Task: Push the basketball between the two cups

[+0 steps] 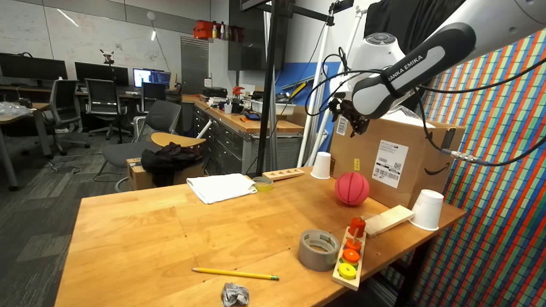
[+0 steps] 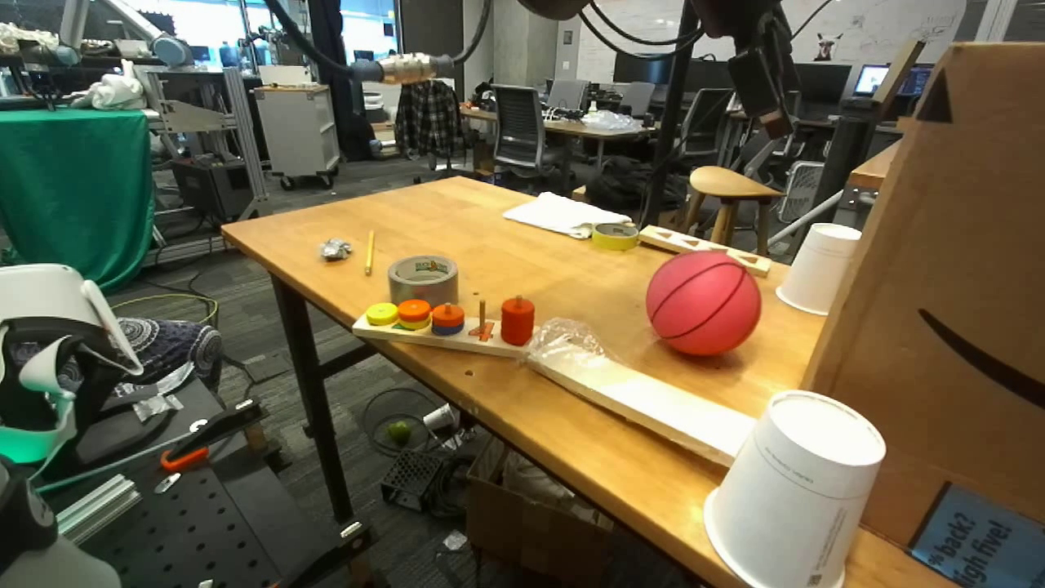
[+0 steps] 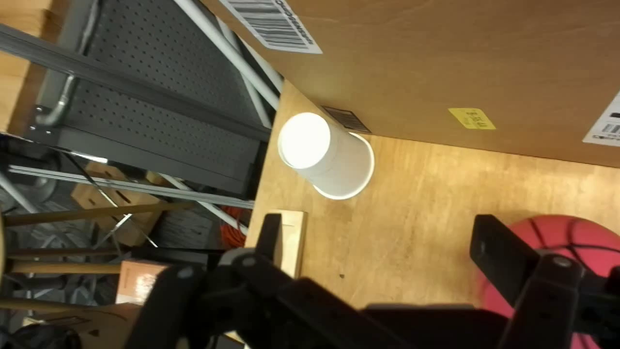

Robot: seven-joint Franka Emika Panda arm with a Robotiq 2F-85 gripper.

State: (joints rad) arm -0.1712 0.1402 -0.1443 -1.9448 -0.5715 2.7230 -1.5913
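White cloth (image 1: 221, 187): folded, lying by the edge of the surface (image 1: 140, 238).
Grey tape roll (image 1: 313, 258): sitting flat, hole facing up.
Far cup (image 1: 320, 165): upside down, just beside the cardboard box (image 1: 362, 143).
Tool (image 3: 377, 235): hanging well above the surface, jaws spread wide, holding nothing!
Basketball (image 1: 352, 189): and there it rests on the surface, nearer the far cup, just off the line between the two cups.
Near cup (image 1: 428, 209): upside down as well, right by the plank's (image 1: 390, 219) end.
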